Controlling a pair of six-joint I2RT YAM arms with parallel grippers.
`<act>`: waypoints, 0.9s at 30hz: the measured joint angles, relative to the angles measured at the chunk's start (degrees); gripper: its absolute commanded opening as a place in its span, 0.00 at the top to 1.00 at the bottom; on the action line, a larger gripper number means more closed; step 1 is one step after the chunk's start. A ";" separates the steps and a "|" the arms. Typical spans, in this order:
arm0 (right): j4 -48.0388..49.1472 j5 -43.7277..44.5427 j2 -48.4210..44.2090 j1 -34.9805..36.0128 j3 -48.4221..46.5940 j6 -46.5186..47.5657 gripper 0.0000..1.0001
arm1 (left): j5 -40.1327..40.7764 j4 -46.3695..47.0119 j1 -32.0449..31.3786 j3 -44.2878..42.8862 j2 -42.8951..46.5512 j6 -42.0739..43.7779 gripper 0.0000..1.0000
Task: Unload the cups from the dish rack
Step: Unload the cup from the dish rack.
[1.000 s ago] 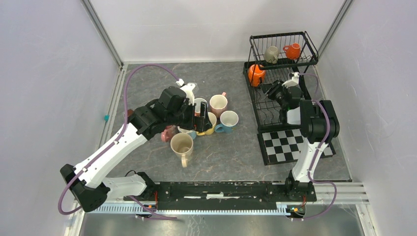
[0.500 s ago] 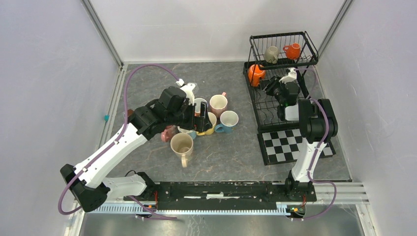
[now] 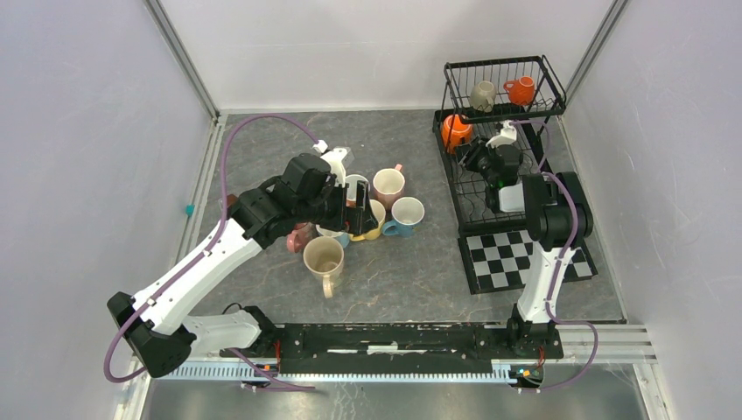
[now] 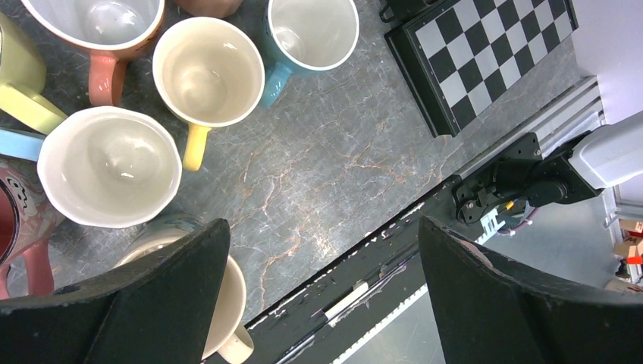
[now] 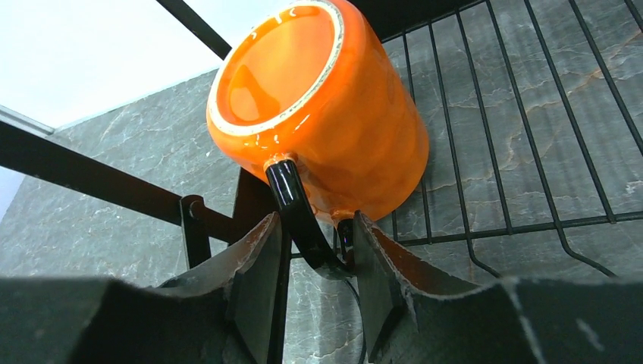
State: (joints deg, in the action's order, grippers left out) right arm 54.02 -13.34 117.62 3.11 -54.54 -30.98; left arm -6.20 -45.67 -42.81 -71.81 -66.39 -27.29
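Note:
An orange cup (image 3: 455, 131) with a black handle stands upside down on the lower tier of the black wire dish rack (image 3: 503, 63). My right gripper (image 3: 473, 154) is at it; in the right wrist view the jaws (image 5: 318, 250) are closing on the handle of the orange cup (image 5: 349, 129). A grey-olive cup (image 3: 482, 94) and another orange cup (image 3: 521, 89) sit in the upper tier. My left gripper (image 3: 360, 215) hangs open and empty over several cups on the table, among them a pink cup (image 3: 388, 185), a light blue cup (image 3: 407, 214) and a cream cup (image 3: 324, 256).
A black-and-white checkered mat (image 3: 516, 254) lies in front of the rack, and shows in the left wrist view (image 4: 485, 53). The rack's black frame bar (image 5: 76, 178) runs just left of my right fingers. Walls enclose the grey marbled table.
My right gripper has moved slightly left along the lower tier to the orange cup's handle. The left arm has not moved.

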 measured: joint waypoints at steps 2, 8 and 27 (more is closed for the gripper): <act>-0.24 0.57 0.00 0.22 -0.02 0.44 0.58 | 0.00 0.00 0.04 0.00 0.00 0.00 0.00; -0.02 2.03 0.02 0.83 -0.02 1.57 0.76 | 0.00 0.00 0.09 0.00 -0.02 0.00 0.00; -3.19 6.03 -7.02 1.79 6.60 4.37 0.85 | -0.70 1.29 0.11 1.36 -0.35 0.00 0.00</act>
State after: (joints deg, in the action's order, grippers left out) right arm 50.83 -7.31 110.61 4.91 -47.94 -26.61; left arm -6.90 -44.38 -42.70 -70.46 -66.74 -27.29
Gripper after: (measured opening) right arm 0.185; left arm 0.994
